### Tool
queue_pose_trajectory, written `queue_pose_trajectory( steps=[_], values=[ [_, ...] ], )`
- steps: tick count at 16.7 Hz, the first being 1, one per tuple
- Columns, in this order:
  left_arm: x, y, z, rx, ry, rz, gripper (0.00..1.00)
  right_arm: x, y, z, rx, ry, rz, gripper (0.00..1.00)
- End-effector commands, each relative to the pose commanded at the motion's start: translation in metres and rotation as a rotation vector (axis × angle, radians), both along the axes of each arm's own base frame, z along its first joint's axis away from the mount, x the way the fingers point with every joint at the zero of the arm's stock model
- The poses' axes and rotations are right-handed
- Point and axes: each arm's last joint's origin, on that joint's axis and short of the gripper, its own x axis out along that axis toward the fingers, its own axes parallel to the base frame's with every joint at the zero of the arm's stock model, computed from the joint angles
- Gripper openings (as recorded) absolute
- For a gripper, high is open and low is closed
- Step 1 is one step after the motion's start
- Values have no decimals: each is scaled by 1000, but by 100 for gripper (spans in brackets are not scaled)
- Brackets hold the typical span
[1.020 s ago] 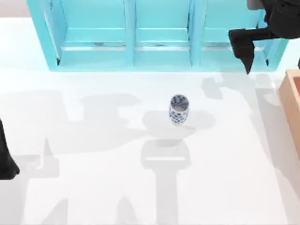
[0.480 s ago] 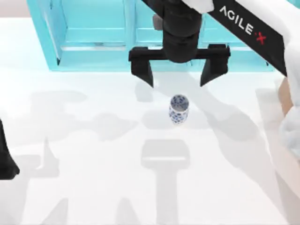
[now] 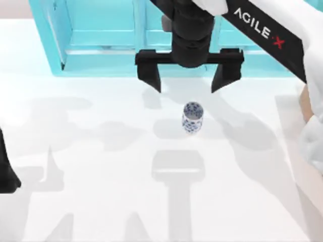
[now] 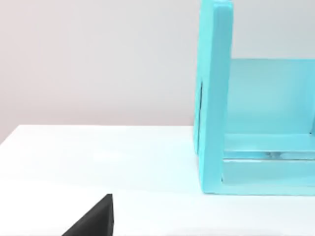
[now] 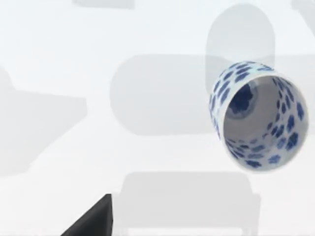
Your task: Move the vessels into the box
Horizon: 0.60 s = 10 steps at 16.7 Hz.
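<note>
The right end effector (image 3: 186, 80) hangs spread wide and holding nothing, above the worktop (image 3: 101, 201) near its far edge, in front of the turquoise cabinet (image 3: 101, 45). The white floral cup (image 3: 192, 118) stands upright mid-worktop, just nearer than the fingers. The tan box (image 3: 304, 103) sits at the right edge. The left arm (image 3: 6, 171) is parked at the left edge; I cannot tell how its fingers stand.

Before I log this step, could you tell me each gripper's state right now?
Right gripper: open, holding nothing, above the floral cup.
Left gripper: parked at the table's left edge.
</note>
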Motion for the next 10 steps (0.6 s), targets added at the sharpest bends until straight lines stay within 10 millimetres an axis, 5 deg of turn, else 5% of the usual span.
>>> queue_pose_trajectory(
  steps=[10],
  values=[
    [0, 0, 0, 0, 0, 0, 100, 9, 1, -94, 0, 0, 1, 100]
  ],
)
